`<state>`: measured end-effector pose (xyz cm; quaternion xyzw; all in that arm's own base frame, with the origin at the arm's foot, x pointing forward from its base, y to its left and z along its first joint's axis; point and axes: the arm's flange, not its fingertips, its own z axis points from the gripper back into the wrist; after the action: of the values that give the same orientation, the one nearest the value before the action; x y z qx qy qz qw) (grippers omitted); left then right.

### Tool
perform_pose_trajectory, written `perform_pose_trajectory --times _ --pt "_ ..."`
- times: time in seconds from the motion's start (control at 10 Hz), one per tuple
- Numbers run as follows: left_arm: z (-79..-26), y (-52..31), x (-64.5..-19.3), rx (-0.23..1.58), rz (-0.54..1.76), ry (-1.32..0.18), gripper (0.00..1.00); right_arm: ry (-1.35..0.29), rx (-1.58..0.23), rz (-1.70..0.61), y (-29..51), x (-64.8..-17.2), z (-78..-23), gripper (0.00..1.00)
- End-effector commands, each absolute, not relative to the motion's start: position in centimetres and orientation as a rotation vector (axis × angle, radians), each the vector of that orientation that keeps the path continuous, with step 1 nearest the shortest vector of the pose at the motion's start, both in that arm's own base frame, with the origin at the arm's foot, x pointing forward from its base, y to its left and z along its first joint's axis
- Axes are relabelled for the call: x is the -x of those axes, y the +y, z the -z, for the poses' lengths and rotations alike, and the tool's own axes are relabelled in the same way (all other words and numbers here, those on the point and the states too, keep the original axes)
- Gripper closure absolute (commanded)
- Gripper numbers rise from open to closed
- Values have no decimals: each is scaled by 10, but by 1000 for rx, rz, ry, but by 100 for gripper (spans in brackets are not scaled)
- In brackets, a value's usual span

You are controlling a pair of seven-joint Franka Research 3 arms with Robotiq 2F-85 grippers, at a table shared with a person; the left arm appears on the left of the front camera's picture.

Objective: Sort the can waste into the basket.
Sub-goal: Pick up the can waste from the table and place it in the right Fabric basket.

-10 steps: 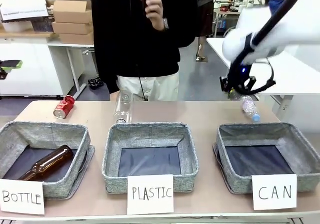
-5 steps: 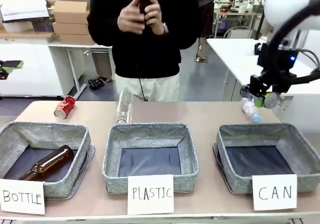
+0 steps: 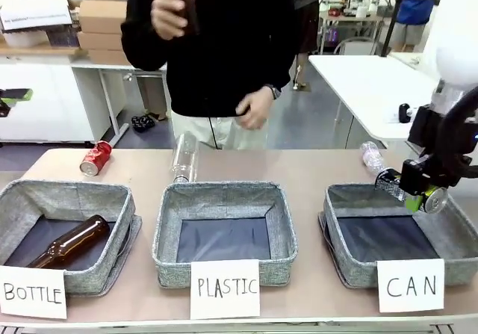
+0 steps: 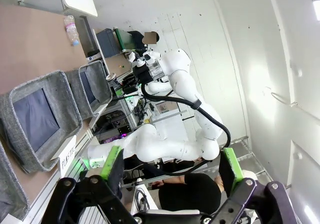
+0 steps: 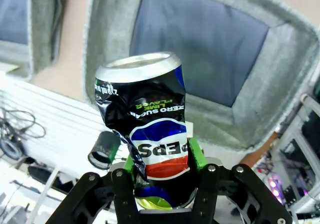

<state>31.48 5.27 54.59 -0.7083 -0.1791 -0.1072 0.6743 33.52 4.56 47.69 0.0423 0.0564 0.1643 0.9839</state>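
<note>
My right gripper [image 3: 414,192] is shut on the dented black-and-silver can [image 3: 388,182] and holds it sideways just above the far right part of the CAN basket [image 3: 340,267]. In the right wrist view the can [image 5: 147,119] stands between the green pads of the right gripper [image 5: 162,159], with the basket's grey wall [image 5: 287,73] and dark bottom beyond it. The red can [image 3: 95,158] lies on the table at the far left. In the left wrist view my left gripper [image 4: 172,169] is open, empty and well clear of the table.
The PLASTIC basket [image 3: 168,244] has nothing in it, and the BOTTLE basket [image 3: 123,222] holds a brown bottle [image 3: 71,243]. Clear plastic bottles lie behind the middle basket [image 3: 184,158] and at the far right [image 3: 371,157]. A person across the table holds up a dark bottle [image 3: 183,5].
My right arm swung right and toward me from the table's far edge to over the CAN basket, carrying the can. The person passed the dark bottle to the other hand and lowered the empty one.
</note>
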Motion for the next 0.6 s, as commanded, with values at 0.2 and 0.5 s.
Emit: perform_pose_trajectory --times 0.2,0.5 --pt "-548 52 -314 1610 258 -422 0 58 -145 -362 36 -323 -474 100" --pt "-548 52 -314 1610 258 -422 0 42 -158 -347 32 -321 -473 0"
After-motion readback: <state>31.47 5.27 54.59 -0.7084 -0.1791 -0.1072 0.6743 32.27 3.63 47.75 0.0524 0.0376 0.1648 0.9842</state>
